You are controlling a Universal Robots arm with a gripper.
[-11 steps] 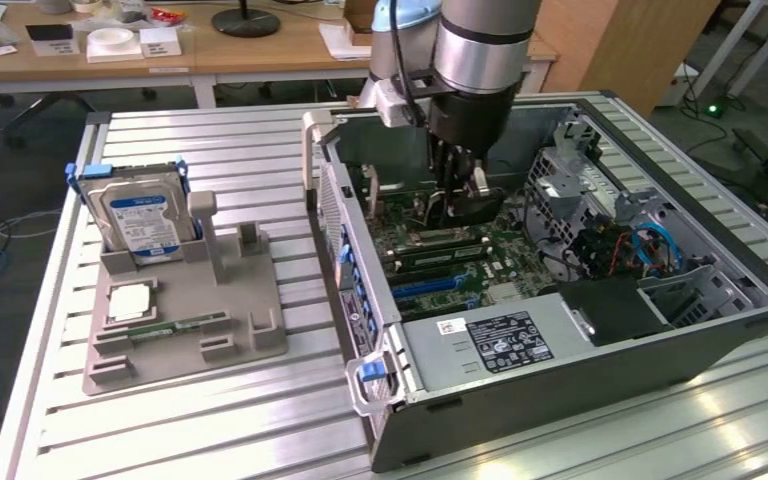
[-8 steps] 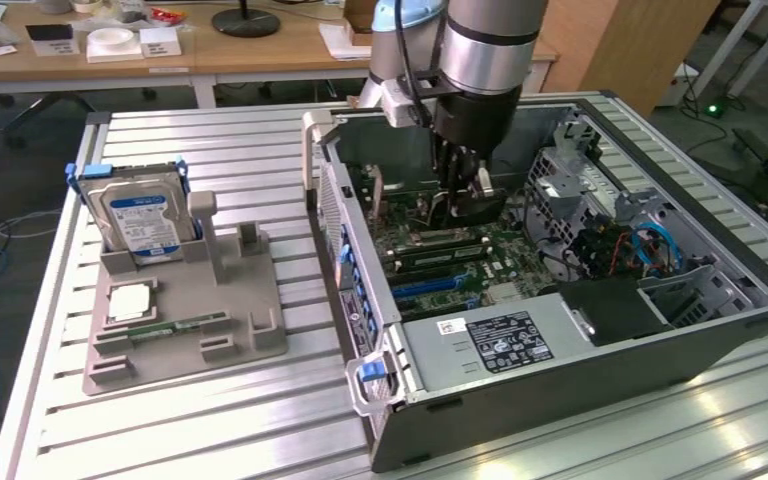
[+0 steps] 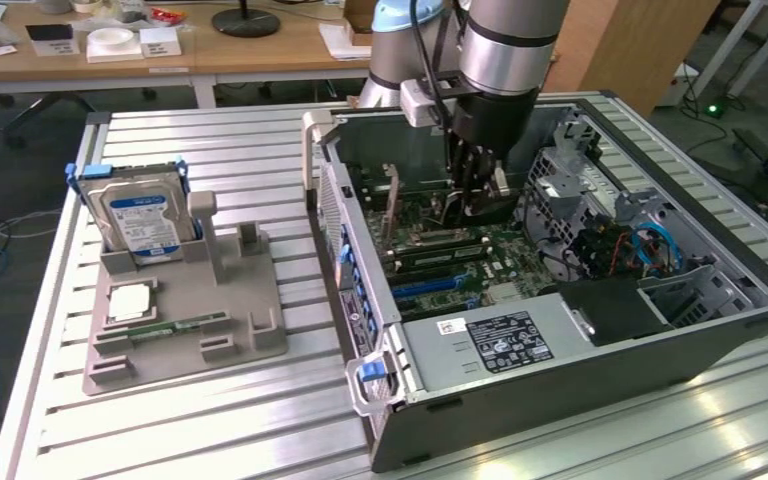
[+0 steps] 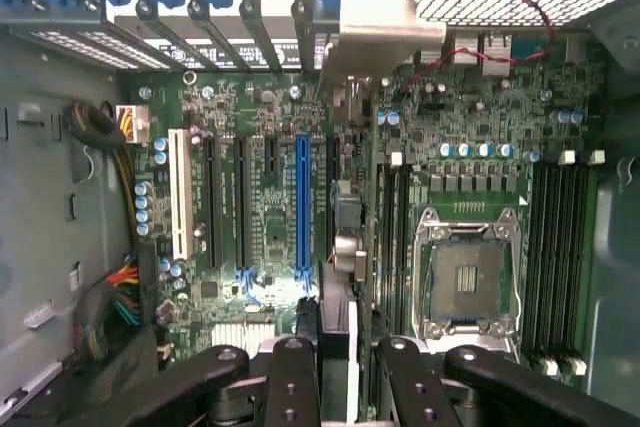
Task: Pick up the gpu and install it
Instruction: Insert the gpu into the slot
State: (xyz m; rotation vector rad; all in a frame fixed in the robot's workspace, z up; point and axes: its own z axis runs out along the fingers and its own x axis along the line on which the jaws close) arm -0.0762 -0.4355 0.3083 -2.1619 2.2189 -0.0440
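In the wrist view the gpu (image 4: 338, 332) is seen edge-on, pinched by the gripper (image 4: 345, 387) beside the blue slot (image 4: 302, 207). In the exterior view a hard drive (image 3: 144, 220) is shown upright in a holder (image 3: 224, 310) outside the case (image 3: 598, 380).

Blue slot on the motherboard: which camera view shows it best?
The wrist view: it faces the blue slot squarely, full length, between black slots. The exterior view shows the blue slot obliquely, as a short blue strip inside the open computer case.

A silver hard drive (image 3: 141, 222) stands upright in a grey holder (image 3: 200, 292) on the slatted table (image 3: 211, 432).
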